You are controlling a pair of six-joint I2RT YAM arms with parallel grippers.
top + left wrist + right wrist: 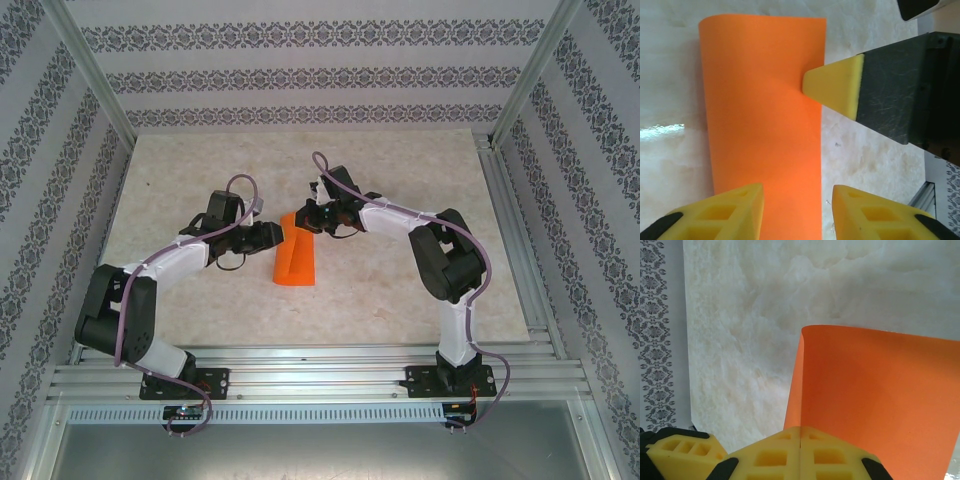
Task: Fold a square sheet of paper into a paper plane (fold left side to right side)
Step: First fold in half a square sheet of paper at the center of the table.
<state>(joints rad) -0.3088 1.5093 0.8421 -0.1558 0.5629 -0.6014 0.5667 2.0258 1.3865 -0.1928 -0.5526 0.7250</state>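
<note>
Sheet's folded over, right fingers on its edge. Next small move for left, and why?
Probably lower the left fingers onto the orange sheet and press the fold flat. They hang open over it holding nothing, the shut right fingers sit on its edge, and in the right wrist view the folded edge looks rounded, not creased.
</note>
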